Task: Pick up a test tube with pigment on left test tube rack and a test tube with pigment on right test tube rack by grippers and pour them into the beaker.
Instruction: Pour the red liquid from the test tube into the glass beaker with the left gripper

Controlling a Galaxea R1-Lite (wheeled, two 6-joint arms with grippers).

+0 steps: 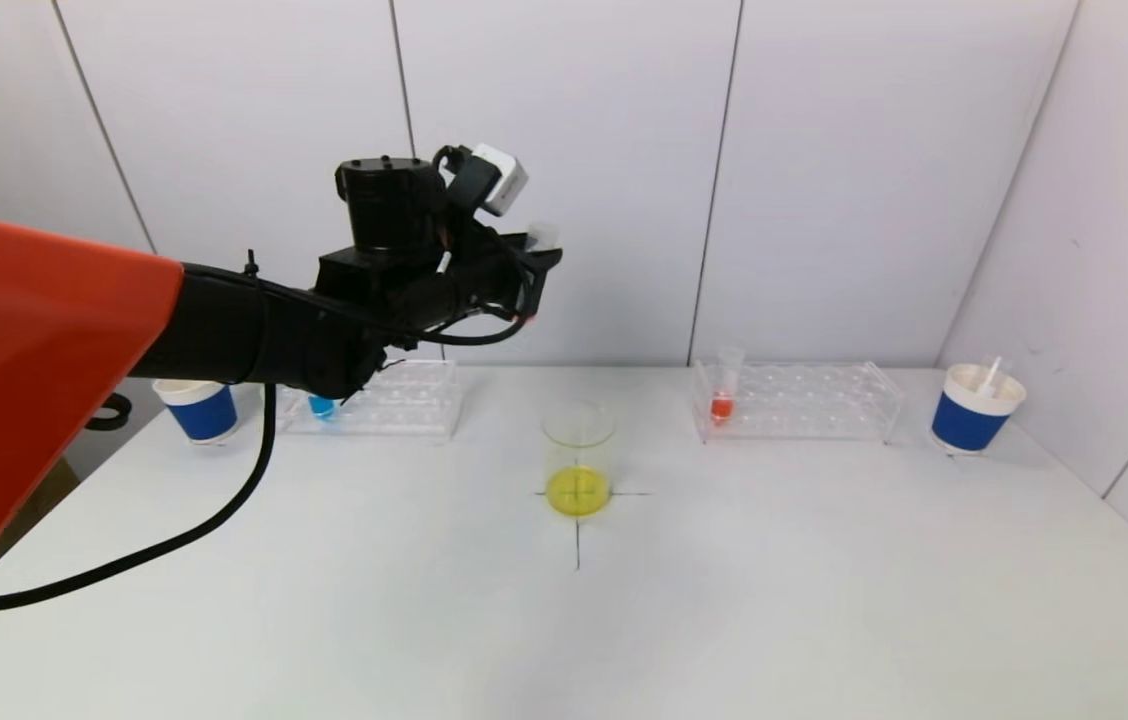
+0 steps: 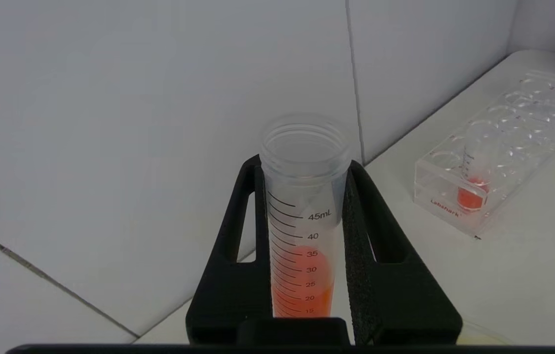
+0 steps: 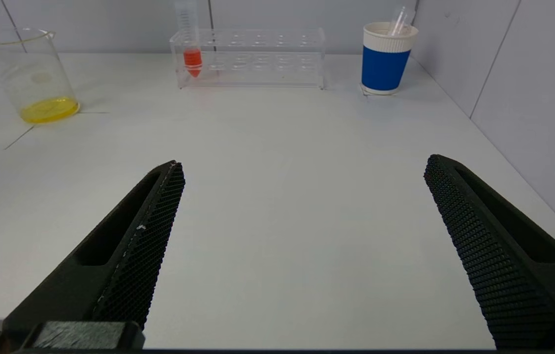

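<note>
Left gripper (image 2: pixel 302 246) is clamped on a graduated test tube (image 2: pixel 302 216) with orange-red pigment, held high above the surface (image 1: pixel 774 600) and over the beaker (image 1: pixel 579 460), tube standing nearly upright with its open mouth facing up. Judgement: it's raised like this to line up the pour; liquid sits low in the tube, nowhere near the rim, so more tilt is needed. Right gripper (image 3: pixel 302 216) hangs low over the surface on the right side, spread wide, empty, probably waiting for its own tube.

Beaker sits on a cross mark at centre, thin yellow layer at the bottom.

Counts: two clear racks, left rack (image 1: pixel 394 400) with one blue-pigment tube (image 1: pixel 322 406), right rack (image 1: pixel 804 402) with one red-pigment tube (image 1: pixel 723 395) in its end hole nearest the beaker. Three tubes with pigment in all, counting the held one. Two blue paper cups, left cup (image 1: pixel 199 408) and right cup (image 1: pixel 976 408), the right one with an empty tube leaning inside.
</note>
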